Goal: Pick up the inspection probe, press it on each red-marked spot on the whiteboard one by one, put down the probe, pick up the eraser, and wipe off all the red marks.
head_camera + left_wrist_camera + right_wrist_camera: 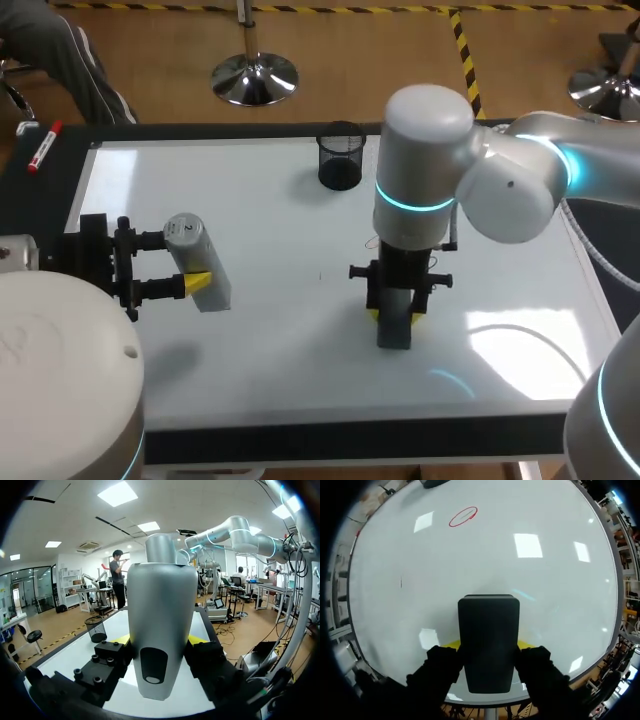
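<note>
My left gripper (185, 260) is shut on the silver-grey inspection probe (200, 262), held well above the left part of the whiteboard (280, 340). In the left wrist view the probe (161, 625) stands between the fingers and fills the middle. My right gripper (395, 318) points down, shut on the dark eraser (394, 332), whose end is at the board's middle. From the right wrist the eraser (488, 640) sits between the yellow tips. A red oval mark (463, 516) lies on the board well ahead of it. In the head view my right arm hides that mark.
A black mesh cup (341, 155) stands at the back of the board. A red marker (43, 146) lies on the dark table off the board's back left corner. A tiny dark stroke (321, 277) shows between the two grippers.
</note>
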Available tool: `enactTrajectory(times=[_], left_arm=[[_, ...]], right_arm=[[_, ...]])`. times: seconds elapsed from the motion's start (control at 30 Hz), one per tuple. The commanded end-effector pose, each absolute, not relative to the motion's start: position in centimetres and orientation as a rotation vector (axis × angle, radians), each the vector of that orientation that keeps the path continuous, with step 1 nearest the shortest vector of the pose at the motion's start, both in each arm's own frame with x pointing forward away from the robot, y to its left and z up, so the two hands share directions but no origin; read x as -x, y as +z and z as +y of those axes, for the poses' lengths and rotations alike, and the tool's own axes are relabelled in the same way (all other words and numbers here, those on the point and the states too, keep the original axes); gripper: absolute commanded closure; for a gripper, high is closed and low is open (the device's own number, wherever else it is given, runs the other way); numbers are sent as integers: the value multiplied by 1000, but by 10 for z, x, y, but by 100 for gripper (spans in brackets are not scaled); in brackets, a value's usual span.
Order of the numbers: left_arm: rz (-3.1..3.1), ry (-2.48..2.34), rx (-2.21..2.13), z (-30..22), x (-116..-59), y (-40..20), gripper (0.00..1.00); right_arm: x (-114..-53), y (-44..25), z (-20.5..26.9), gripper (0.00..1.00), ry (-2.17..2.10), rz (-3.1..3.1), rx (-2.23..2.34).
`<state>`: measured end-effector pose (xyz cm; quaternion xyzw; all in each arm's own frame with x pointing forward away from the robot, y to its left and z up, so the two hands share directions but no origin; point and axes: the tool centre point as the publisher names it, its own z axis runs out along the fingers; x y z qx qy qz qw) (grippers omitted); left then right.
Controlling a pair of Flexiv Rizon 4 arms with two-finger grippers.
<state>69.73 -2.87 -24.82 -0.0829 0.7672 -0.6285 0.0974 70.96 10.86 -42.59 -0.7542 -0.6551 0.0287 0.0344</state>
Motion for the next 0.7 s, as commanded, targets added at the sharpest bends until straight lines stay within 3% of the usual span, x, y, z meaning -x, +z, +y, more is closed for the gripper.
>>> enactTrajectory(times=[0.03,0.7], left_arm=[[2266,-1862,244,-29,-697,-248,100],[2266,-1862,244,-29,-697,-248,100]], right_arm=[[-711,-423,95,100,70,-2011,2331],[-702,-391,159,100,-23,-2149,2259]])
